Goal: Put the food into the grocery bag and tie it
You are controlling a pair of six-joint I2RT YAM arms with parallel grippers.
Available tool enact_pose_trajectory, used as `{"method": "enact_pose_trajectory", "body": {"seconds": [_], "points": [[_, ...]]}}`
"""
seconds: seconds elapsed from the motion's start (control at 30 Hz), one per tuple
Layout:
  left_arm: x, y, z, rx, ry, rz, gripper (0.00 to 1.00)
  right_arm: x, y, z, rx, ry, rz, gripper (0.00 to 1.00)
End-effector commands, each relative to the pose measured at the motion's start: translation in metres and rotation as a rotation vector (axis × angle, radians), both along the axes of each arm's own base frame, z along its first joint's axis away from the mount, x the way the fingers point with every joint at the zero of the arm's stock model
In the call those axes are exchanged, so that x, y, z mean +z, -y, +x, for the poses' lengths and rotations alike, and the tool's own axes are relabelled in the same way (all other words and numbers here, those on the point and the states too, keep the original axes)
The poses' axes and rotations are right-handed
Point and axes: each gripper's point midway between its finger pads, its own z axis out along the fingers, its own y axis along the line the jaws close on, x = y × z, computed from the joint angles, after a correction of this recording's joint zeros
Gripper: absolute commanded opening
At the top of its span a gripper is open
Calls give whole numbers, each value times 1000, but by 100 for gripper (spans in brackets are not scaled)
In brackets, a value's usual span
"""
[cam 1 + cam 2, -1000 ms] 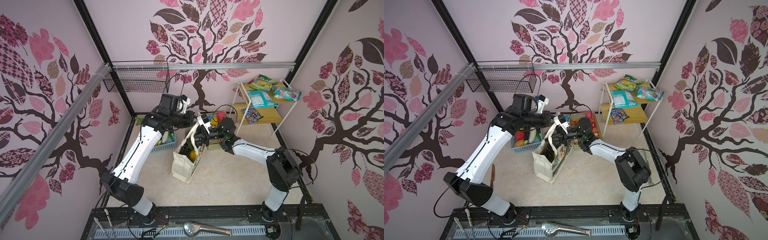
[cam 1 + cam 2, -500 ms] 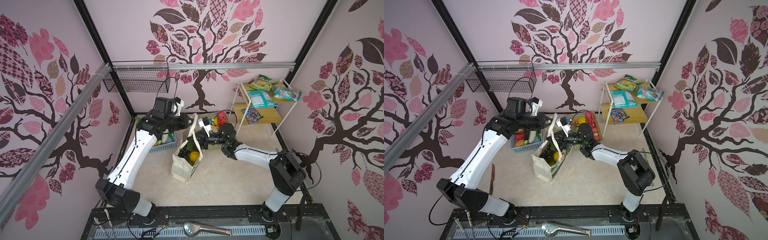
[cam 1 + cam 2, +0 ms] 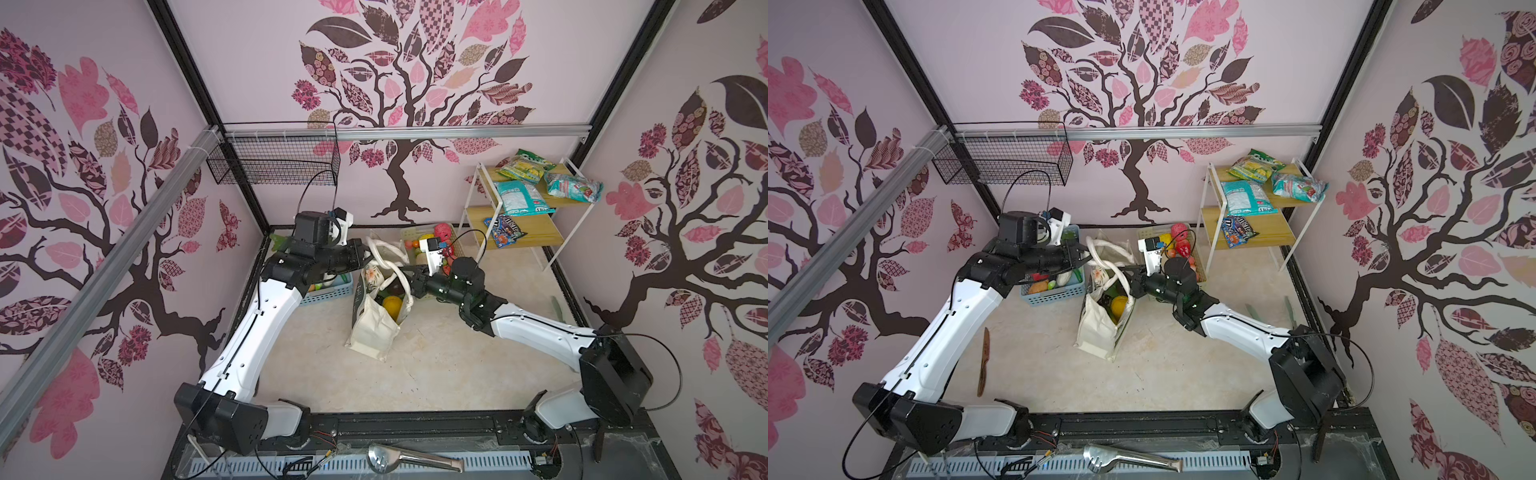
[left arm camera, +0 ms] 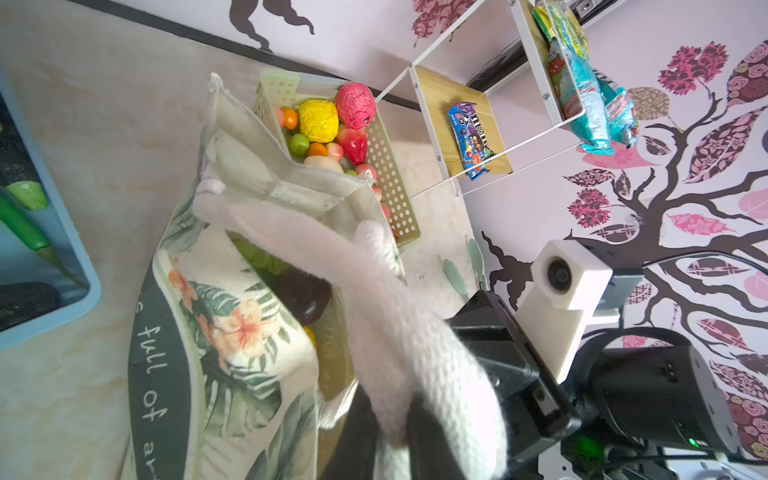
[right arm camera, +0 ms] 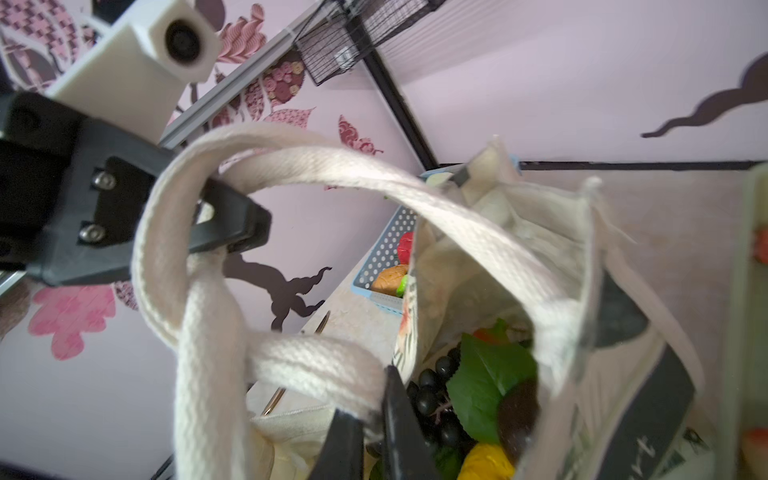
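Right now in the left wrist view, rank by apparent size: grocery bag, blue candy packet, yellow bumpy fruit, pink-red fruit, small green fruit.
1. grocery bag, largest by far, though it is also nearest the camera.
2. blue candy packet.
3. yellow bumpy fruit and pink-red fruit: these look alike, so no ranking.
4. small green fruit.

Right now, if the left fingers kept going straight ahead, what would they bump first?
Most likely the grocery bag's cream straps, looped just ahead of the left fingers, which pinch one. Beyond sits the beige basket; depth is unclear.
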Motion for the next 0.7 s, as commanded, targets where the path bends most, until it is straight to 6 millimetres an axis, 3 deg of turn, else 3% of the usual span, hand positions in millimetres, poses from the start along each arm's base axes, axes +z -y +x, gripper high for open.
{"method": "enact_pose_trajectory", "body": {"seconds": [0.0, 0.17, 0.33, 0.53, 0.67], "points": [[-14, -21, -10, 43, -23, 24, 10, 18, 55, 28, -313, -30, 88, 0], [-44, -45, -16, 98, -83, 31, 9, 28, 71, 24, -372, -30, 152, 0], [-79, -57, -20, 123, -144, 69, 8, 42, 80, 16, -380, -16, 227, 0], [-116, -71, -26, 155, -220, 144, 8, 53, 109, 7, -477, -16, 290, 0], [-138, -89, -29, 205, -274, 139, 7, 46, 133, 6, -580, -51, 288, 0]]}}
